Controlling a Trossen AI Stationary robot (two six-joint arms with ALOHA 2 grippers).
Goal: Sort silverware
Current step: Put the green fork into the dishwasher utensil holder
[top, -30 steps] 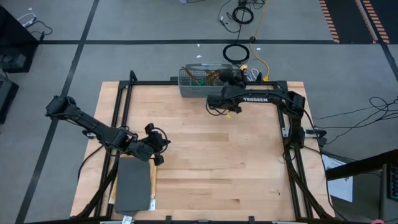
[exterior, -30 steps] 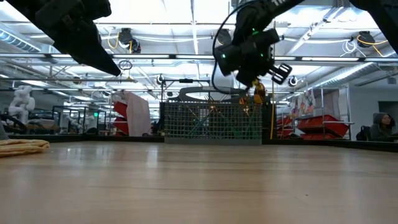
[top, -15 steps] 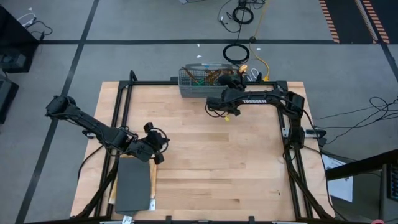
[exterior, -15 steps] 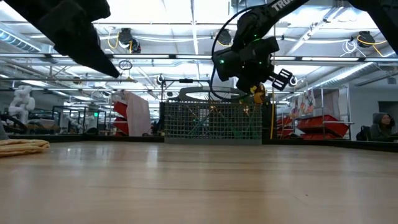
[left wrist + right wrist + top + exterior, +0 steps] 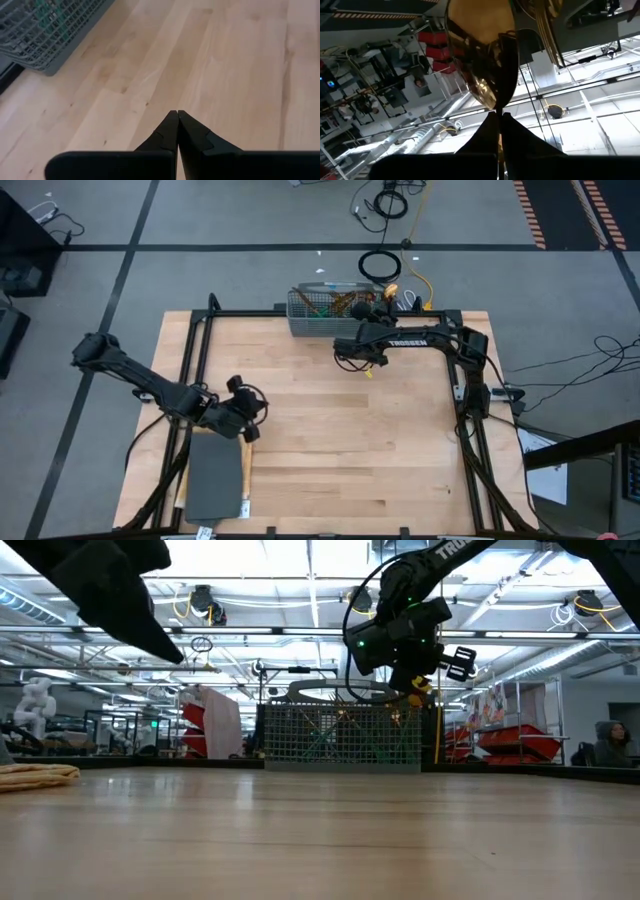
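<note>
Worktop (image 5: 330, 430): pale wood planks inside a dark frame, seen from above.

Grey mesh caddy (image 5: 325, 312): at the 12 o'clock edge of the worktop, upright; teal-green handles and gold heads of the silverware (image 5: 335, 304) standing inside. In the low view the caddy (image 5: 340, 735) at the far edge, silverware (image 5: 330, 735) dimly visible through the mesh. Corner of the caddy (image 5: 45, 30) also visible in the left wrist view, well apart from the fingers.

Right pincer (image 5: 368, 368): raised above the worktop, at the caddy's 3 o'clock end. Fingers pressed together on one piece of silverware, a gold spoon (image 5: 480, 55); in the right wrist view the shiny bowl rising straight out from between the dark fingertips (image 5: 485, 132), ceiling lights mirrored in it. In the low view the same pincer (image 5: 420, 690) hanging in front of and above the caddy's rim, a small gold end (image 5: 418, 685) showing below it. Second gold shape beside the spoon in the wrist view; kind not discernible.

Left pincer (image 5: 252, 435): toward 8 o'clock on the worktop, well apart from the caddy and all silverware. Fingers (image 5: 170, 132) closed tip to tip on nothing, bare wood beneath.

Dark grey mat (image 5: 212, 478): flat at 7 o'clock, just beside the left pincer.

Folded tan cloth (image 5: 35, 774): at the worktop's edge in the low view.
</note>
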